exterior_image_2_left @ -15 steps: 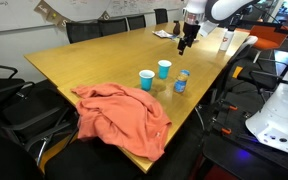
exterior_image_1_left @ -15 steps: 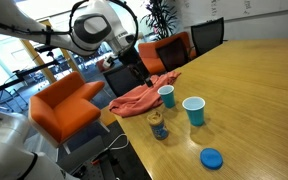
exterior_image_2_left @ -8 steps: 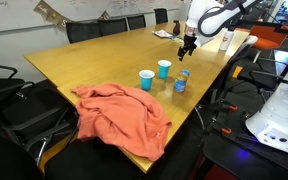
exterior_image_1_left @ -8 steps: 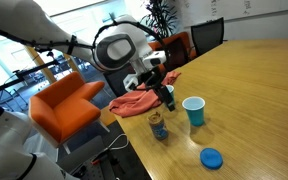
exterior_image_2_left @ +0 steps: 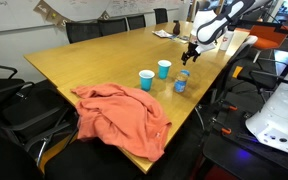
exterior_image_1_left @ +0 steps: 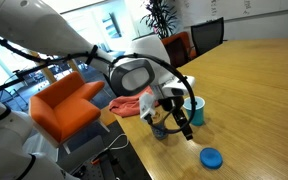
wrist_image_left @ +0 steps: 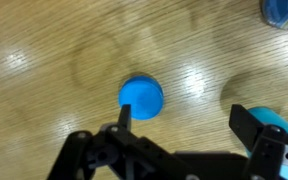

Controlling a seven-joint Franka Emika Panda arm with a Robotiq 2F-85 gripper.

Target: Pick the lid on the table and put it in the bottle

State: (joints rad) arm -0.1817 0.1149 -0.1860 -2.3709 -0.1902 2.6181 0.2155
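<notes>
The table [exterior_image_1_left: 256,88] is a light-brown wooden top with a glossy sheen; in the wrist view [wrist_image_left: 44,55] its grain and pale reflections fill the picture. Nearest in an exterior view, close to the table's near edge, the lid [exterior_image_1_left: 211,157] lies flat on the bare wood, a small bright-blue disc. Just beyond it to the left stands the bottle [exterior_image_1_left: 158,129], partly hidden by the arm, and behind that a light-blue cup [exterior_image_1_left: 198,108] shows past the wrist. Farther left an orange cloth [exterior_image_1_left: 132,103] lies bunched at the table edge. Beyond the table stand an orange armchair [exterior_image_1_left: 68,104], a black chair [exterior_image_1_left: 210,34] and a leafy plant [exterior_image_1_left: 162,14] by the windows. From the opposite side, the cloth [exterior_image_2_left: 124,116] hangs over the near corner, with two cups [exterior_image_2_left: 146,79] and the bottle [exterior_image_2_left: 181,83] past it, dark chairs along the far side and a whiteboard on the wall.

The gripper [exterior_image_1_left: 184,128] hangs low over the table between bottle and lid, its fingers pointing down. In the wrist view the gripper [wrist_image_left: 182,113] is spread wide and holds nothing. The lid [wrist_image_left: 141,97] sits toward its left finger [wrist_image_left: 124,113], whose tip overlaps the disc's edge in the picture; whether they touch cannot be told. The right finger stands well clear, in front of a blue cup [wrist_image_left: 282,122].
</notes>
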